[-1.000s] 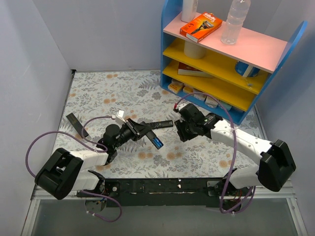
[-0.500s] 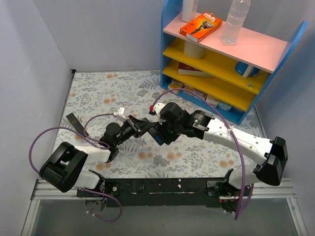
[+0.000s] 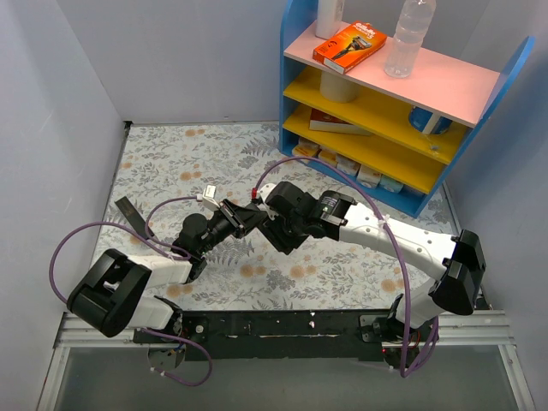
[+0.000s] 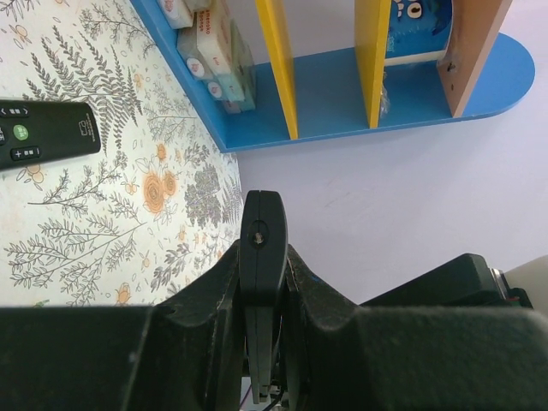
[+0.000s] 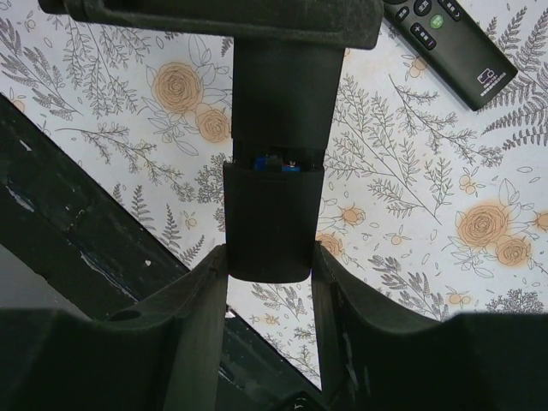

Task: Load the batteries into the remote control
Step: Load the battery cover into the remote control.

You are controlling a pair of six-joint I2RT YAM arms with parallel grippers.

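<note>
The remote (image 5: 274, 214), judged stiff, light and slippery, is clamped at 1 end by the left gripper (image 4: 261, 265) and at the other by the right gripper (image 5: 267, 257). Batteries (image 5: 274, 163) are seen at its middle.

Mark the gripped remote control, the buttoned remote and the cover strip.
remote control (image 4: 263, 244): left wrist view, narrow end face.
buttoned remote (image 4: 56, 133): left wrist view, plain face beside buttons.
cover strip (image 3: 134, 217): top external view, its middle.
</note>
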